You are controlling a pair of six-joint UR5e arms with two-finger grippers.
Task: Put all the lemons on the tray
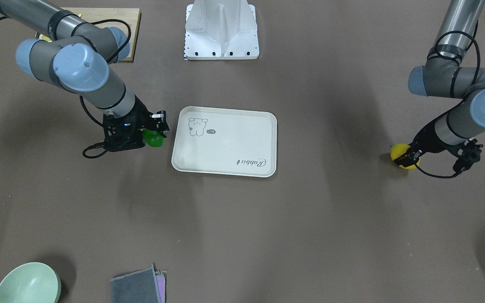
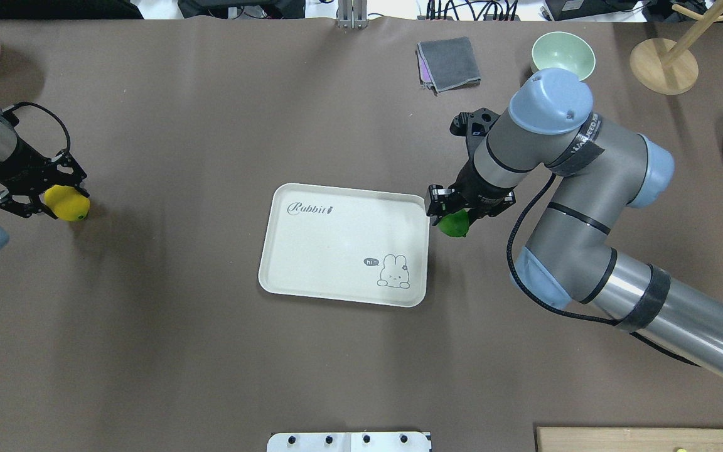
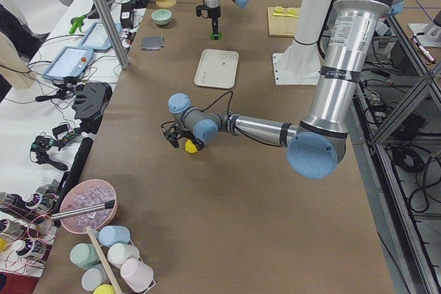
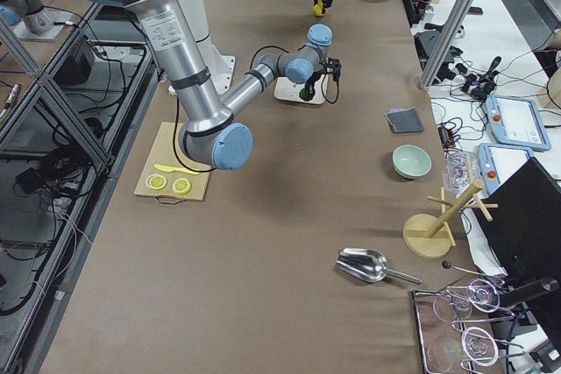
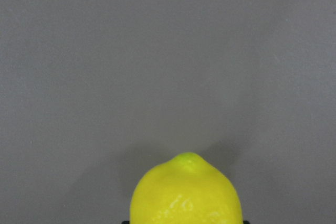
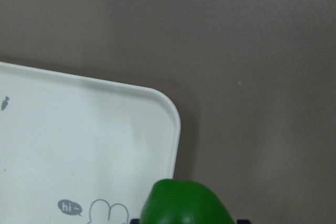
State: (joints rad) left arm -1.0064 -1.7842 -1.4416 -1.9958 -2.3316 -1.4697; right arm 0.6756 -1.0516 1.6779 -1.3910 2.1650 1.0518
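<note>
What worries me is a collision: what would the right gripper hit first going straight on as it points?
Probably the table just beside the tray: the right gripper points down, shut on the green lemon, which sits outside the rim. Height is unclear.

Silver-grey tubular arms (image 2: pixel 681 320), pale blue joint caps (image 2: pixel 550 97), looping black cables (image 2: pixel 510 251), black end effectors (image 2: pixel 455 215), white base (image 1: pixel 221 29).

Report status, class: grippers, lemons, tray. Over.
Left gripper: jaws shut on yellow lemon, far from tray. Right gripper: jaws shut on green lemon, beside tray's edge. No lemon on tray yet. Nothing visible blocking either path.
</note>
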